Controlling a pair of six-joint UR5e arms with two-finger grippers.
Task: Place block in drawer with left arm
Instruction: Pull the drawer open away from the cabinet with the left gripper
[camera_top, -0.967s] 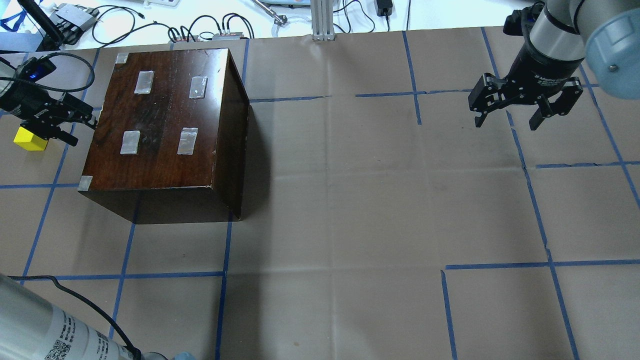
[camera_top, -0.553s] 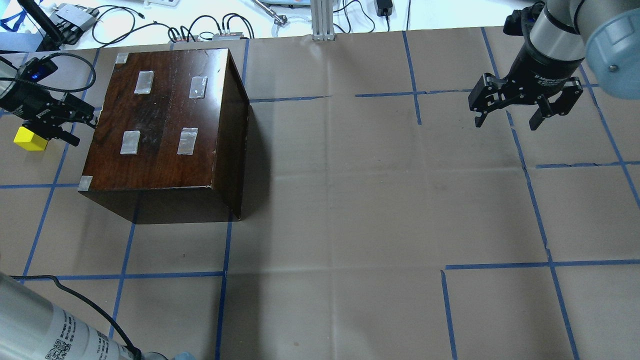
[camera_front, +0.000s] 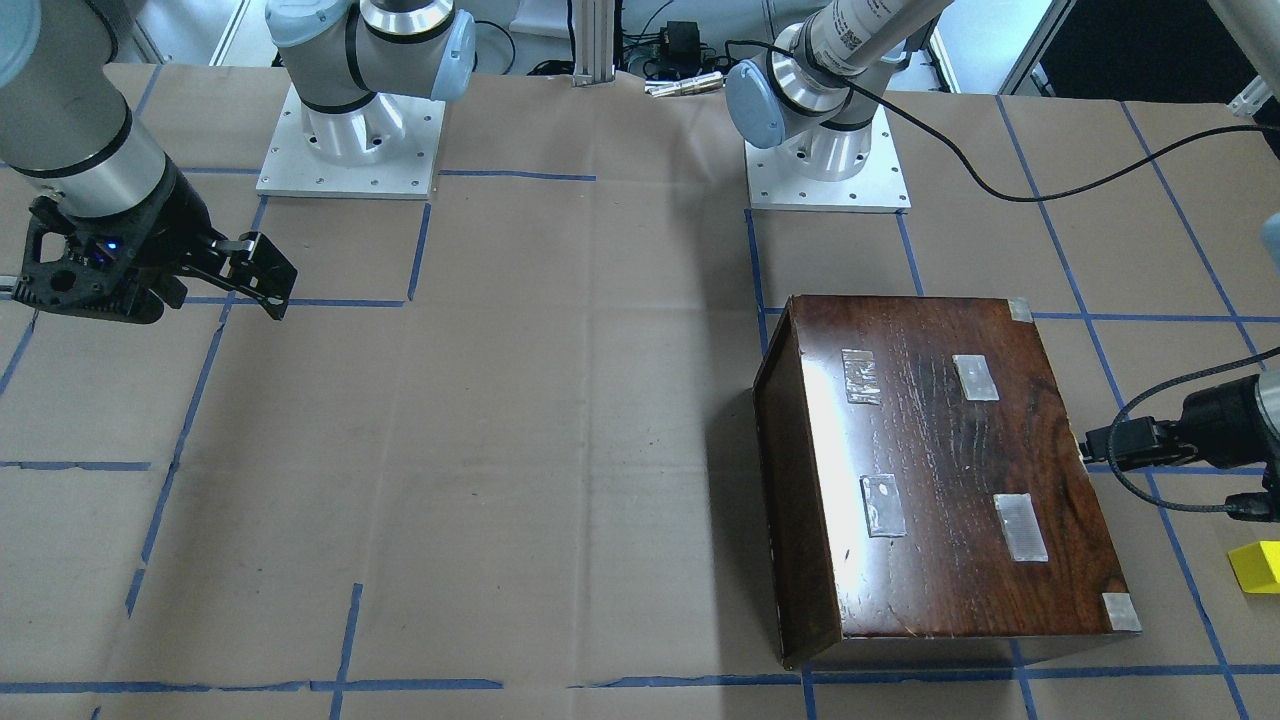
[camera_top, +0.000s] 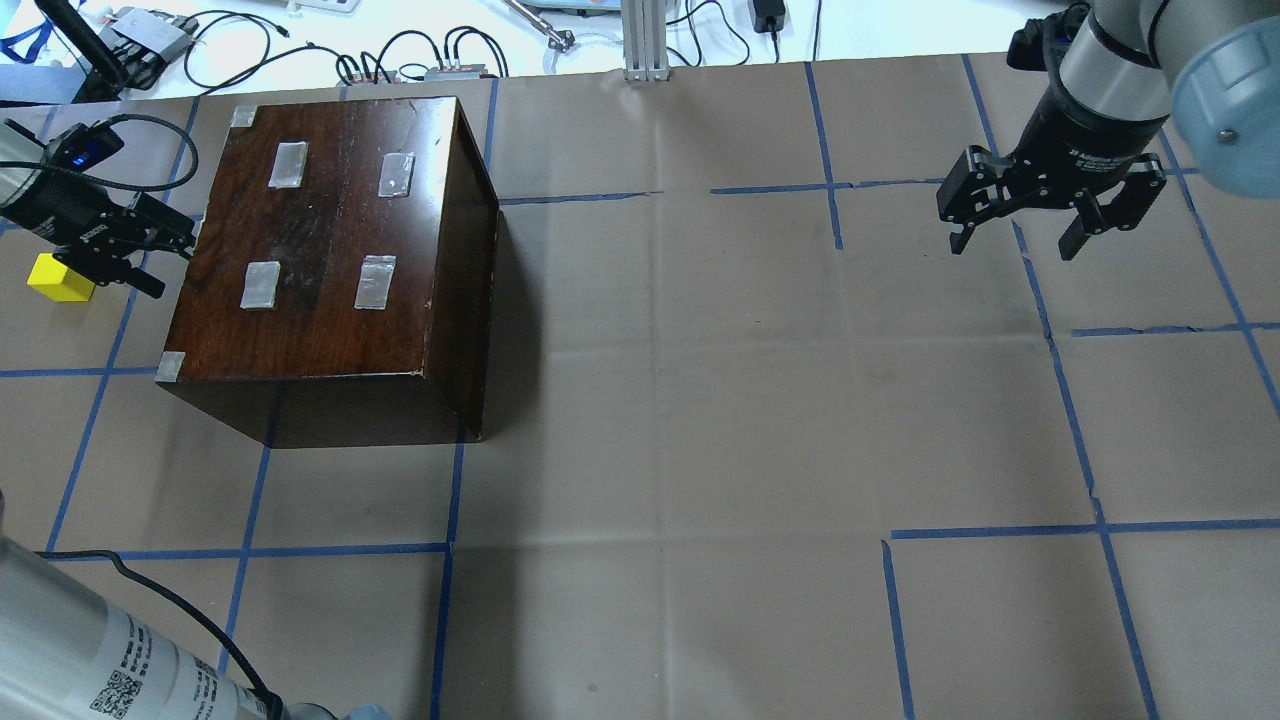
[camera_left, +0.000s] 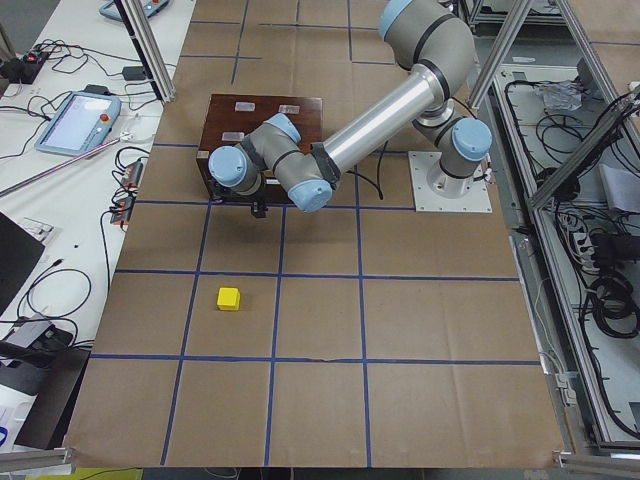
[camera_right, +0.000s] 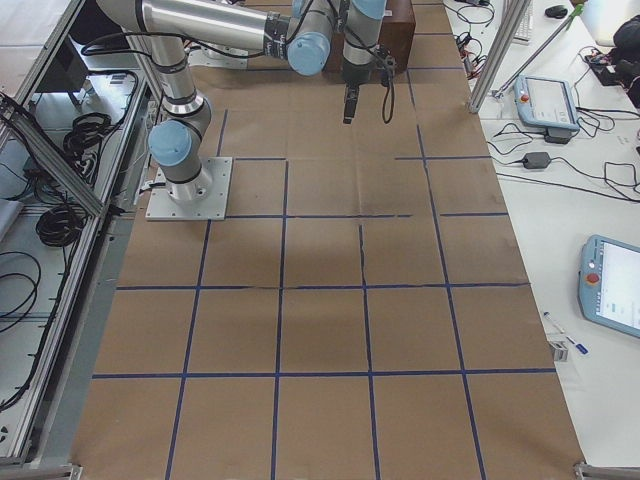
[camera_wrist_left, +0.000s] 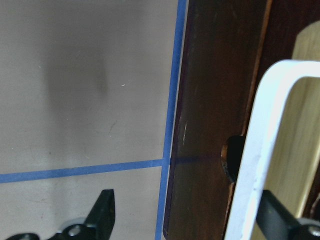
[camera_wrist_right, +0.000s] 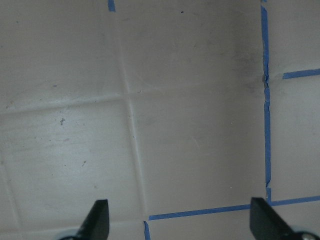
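Yellow block (camera_top: 60, 277) lies loose overhead, at nine o'clock of the wooden box (camera_top: 320, 250). Between them the left gripper (camera_top: 163, 262) gapes empty; the right gripper (camera_top: 1013, 247) gapes too. Left wrist: white handle (camera_wrist_left: 257, 150) between the spread tips, drawer (camera_wrist_left: 210, 125) apparently not pulled out, nothing placed.

Silver left arm (camera_left: 385, 120) and right arm (camera_front: 75, 110), light-blue joint caps (camera_front: 755, 105), black right hand (camera_top: 1013, 247), trailing black cable (camera_front: 1010, 199).

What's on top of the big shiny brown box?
Four grey tape patches lie on the glossy dark brown wooden box's top, with smaller bits at two corners. Its solid top hides whatever is inside.
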